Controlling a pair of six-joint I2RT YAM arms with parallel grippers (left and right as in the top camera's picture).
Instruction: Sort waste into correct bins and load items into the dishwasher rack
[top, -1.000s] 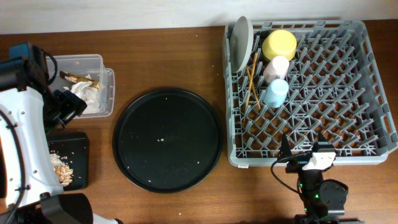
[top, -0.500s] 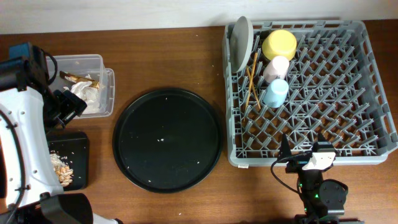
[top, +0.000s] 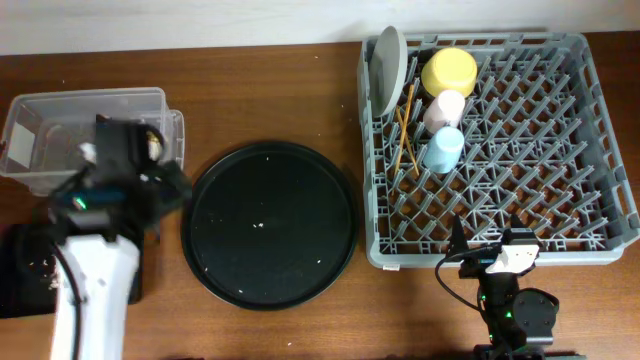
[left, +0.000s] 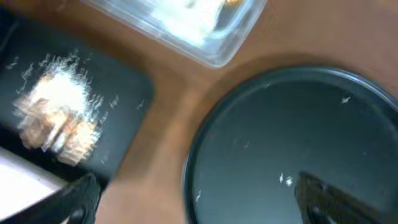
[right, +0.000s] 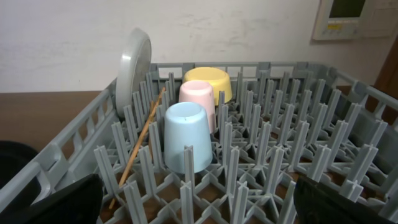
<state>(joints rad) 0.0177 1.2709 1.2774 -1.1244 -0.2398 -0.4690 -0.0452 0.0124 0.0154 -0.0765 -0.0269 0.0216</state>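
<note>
Left arm just swung in from the worktop (top: 260, 95) edge, so the clear box (top: 50, 135) is mostly uncovered now, with the foil wrapper (left: 193, 12) inside. The food scraps (left: 56, 121) sit in the shallow black tray (left: 124, 99). The left pincer (left: 199, 208) is spread wide and empty, by the round black tray (top: 268, 225). In the rack (top: 560, 140): plate (top: 388, 70), chopsticks (top: 405, 130), yellow bowl (top: 449, 70), pink cup (top: 445, 108), blue cup (top: 443, 148). The right pincer (right: 199, 205) is spread too and hasn't budged. Doesn't look finished to me.
</note>
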